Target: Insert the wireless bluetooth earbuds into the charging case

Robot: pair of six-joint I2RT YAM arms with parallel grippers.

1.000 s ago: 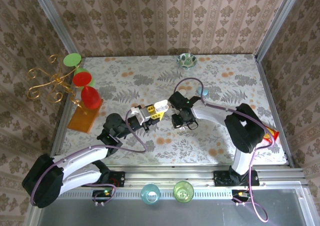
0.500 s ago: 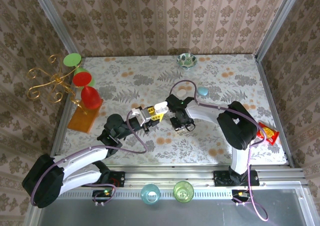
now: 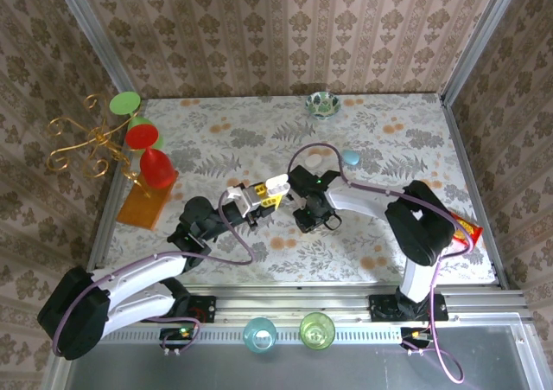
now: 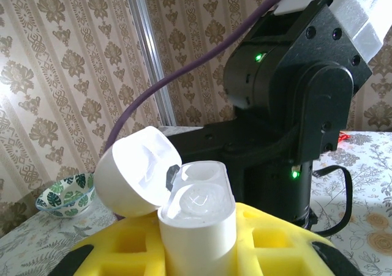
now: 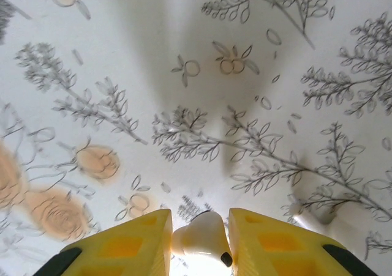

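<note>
Your left hand (image 4: 199, 254) is pressed shut on the white charging case (image 4: 197, 221). It holds the case upright off the desk (image 3: 225, 148) with the lid (image 4: 138, 178) swung back, so the opening faces up for loading. Your right hand (image 5: 200, 242) pinches a white earbud (image 5: 202, 234) between its yellow fingers (image 5: 122, 242), low over the floral desk. I can't tell whether the bud has cleared the surface. From above, that hand (image 3: 313, 220) sits just beside the case, right of it and nearer you. Next is likely a lift and a carry over the opening. The bud is glossy, so expect it to twist in the pinch.
</note>
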